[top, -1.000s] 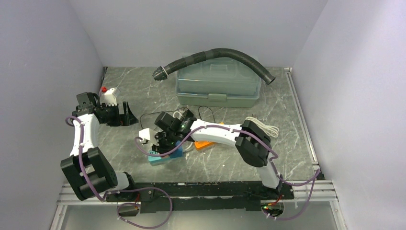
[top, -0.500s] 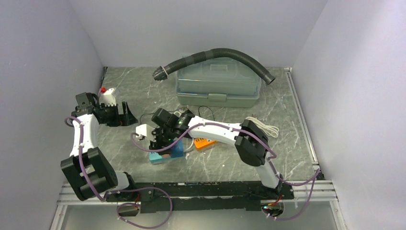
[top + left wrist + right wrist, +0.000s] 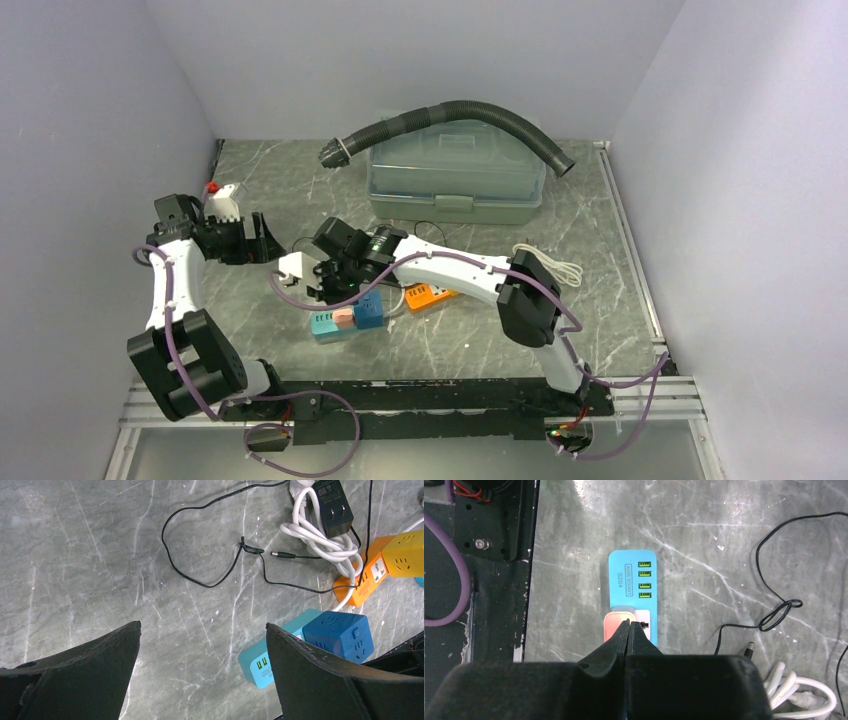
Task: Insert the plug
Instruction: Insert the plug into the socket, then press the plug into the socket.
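Observation:
A light-blue power strip lies on the marble table with a pink plug sitting on its socket face, next to a dark-blue cube adapter. I cannot tell how deep the plug sits. My right gripper hovers just above the plug and strip, jaws pressed together with nothing between them. From the top view the strip and plug lie just in front of the right gripper. My left gripper is wide open and empty, at the left, with the strip beyond its right finger.
An orange power strip, a black adapter with its thin black cable and a white cord bundle lie behind the blue strip. A clear storage box with a black hose stands at the back. A white part is mounted on the left arm's wrist.
My right gripper opened, lifted back and left off the strip, then shut empty. The pink plug stays on the strip, now uncovered. The left arm has barely moved.

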You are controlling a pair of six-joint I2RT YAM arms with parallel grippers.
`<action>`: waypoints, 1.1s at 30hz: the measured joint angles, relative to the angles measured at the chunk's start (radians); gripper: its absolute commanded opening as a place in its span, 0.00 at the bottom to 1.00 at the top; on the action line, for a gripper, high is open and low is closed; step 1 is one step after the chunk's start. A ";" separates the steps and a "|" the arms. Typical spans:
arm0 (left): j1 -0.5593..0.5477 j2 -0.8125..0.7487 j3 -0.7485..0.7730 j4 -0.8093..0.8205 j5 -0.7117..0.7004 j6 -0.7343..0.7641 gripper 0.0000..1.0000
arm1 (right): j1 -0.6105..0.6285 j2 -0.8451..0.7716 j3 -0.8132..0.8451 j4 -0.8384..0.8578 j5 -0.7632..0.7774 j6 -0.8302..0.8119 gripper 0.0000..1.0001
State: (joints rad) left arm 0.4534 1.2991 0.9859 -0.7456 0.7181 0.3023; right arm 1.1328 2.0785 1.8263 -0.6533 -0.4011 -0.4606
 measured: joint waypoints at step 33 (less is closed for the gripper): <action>0.047 0.023 0.022 -0.002 -0.009 0.003 1.00 | 0.024 0.104 0.123 -0.212 0.106 -0.001 0.00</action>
State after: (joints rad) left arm 0.5007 1.3220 1.0080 -0.7471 0.7090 0.3054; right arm 1.1568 2.1822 1.9495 -0.8658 -0.2955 -0.4618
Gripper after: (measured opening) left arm 0.996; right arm 0.008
